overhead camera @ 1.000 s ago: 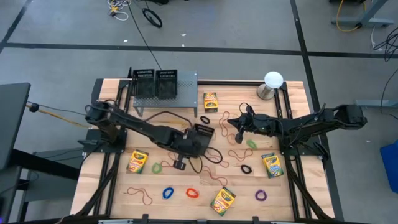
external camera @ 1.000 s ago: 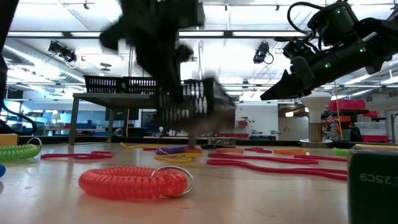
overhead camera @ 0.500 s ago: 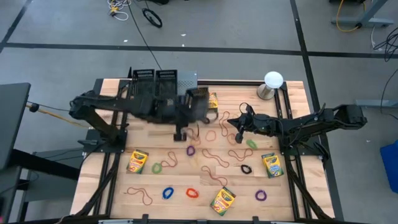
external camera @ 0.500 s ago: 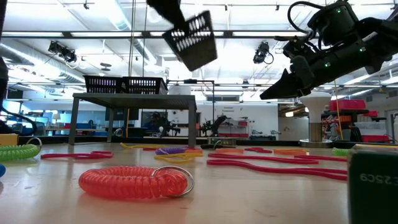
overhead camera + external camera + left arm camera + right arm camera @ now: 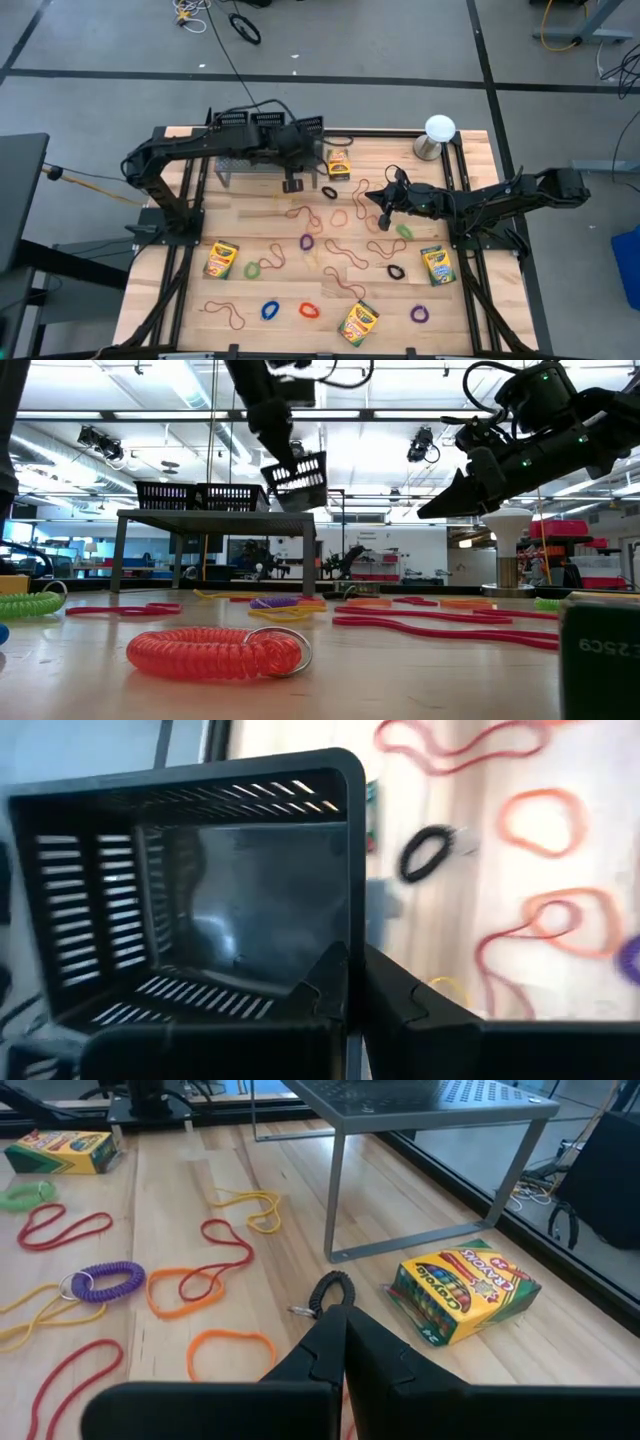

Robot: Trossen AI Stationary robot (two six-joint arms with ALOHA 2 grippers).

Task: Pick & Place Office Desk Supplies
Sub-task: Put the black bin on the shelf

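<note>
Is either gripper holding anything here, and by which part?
The left gripper pinches a black slotted bin by its side wall's rim. The right gripper is shut, holding nothing.

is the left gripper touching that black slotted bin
Touching. In the left wrist view the left gripper has its jaws shut on the wall of the black slotted bin; the low view shows the bin hanging from it above the table.
</note>
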